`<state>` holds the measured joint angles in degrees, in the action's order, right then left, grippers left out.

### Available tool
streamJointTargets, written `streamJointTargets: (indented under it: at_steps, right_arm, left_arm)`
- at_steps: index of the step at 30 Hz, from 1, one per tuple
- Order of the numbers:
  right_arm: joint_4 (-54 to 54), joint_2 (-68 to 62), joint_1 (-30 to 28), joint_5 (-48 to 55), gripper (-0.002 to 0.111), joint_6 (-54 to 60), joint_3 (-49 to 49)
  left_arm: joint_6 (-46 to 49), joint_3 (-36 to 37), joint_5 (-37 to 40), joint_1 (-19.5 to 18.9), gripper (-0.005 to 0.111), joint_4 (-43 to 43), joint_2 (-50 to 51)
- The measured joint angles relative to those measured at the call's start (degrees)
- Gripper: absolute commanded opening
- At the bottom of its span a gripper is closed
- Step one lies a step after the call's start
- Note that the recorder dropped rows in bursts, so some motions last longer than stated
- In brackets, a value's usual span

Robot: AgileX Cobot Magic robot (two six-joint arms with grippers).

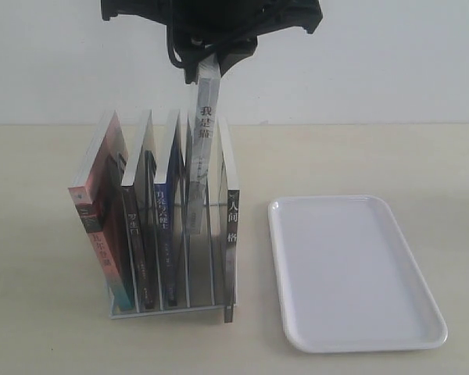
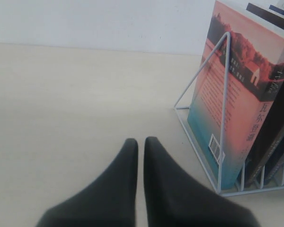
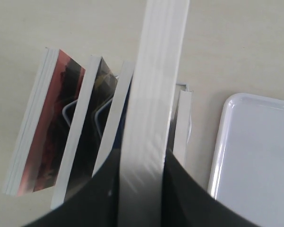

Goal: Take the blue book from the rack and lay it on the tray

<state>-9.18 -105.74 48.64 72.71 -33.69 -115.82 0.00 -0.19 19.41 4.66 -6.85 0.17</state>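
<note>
Exterior view first: my right gripper [image 1: 211,62] is clamped on the top end of the grey-spined book [image 1: 205,133], not on the blue one. That book hangs nearly upright, long axis vertical, spine toward the camera. It is raised above its neighbours, with its lower end down between the dividers of the rack [image 1: 164,311].

On the right wrist view I see the two dark fingers [image 3: 180,184] pressed against either face of that book, its white page edge running up between them.

The blue book [image 1: 164,234] stands in the rack, third book from the left, with no gripper on it. Its long axis is upright with a slight lean. The dark blue spine with white characters faces the camera and the page edge points away toward the wall.

A black-spined book [image 1: 137,234] stands to its left. The lifted grey one is just beside it on the right.

The tray [image 1: 359,344] lies flat on the table [image 1: 47,328], right of the rack and apart from it, with nothing on it.

My left gripper [image 2: 141,141] hovers over bare table beside the rack's end. Its fingers are all but together, only a thin slit between them, and they hold nothing. The pink-covered book [image 2: 236,104] stands nearest to it.
</note>
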Motion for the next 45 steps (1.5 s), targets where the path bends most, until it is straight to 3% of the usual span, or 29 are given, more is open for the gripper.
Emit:
streamJointTargets:
  at_steps: [25, 32, 45]
  right_arm:
    - [-1.5, -5.6, 1.6, -0.5, 0.001, 0.5, 0.0]
    - [-1.3, -7.9, 1.6, -0.8, 0.025, 0.5, 0.0]
    - [0.0, -7.8, 1.7, -2.6, 0.026, 0.9, -0.1]
  left_arm:
    - [0.0, 0.0, 0.0, 0.0, 0.004, 0.0, 0.0]
    - [0.0, 0.0, 0.0, 0.0, 0.004, 0.0, 0.0]
    - [0.0, 0.0, 0.0, 0.0, 0.004, 0.0, 0.0]
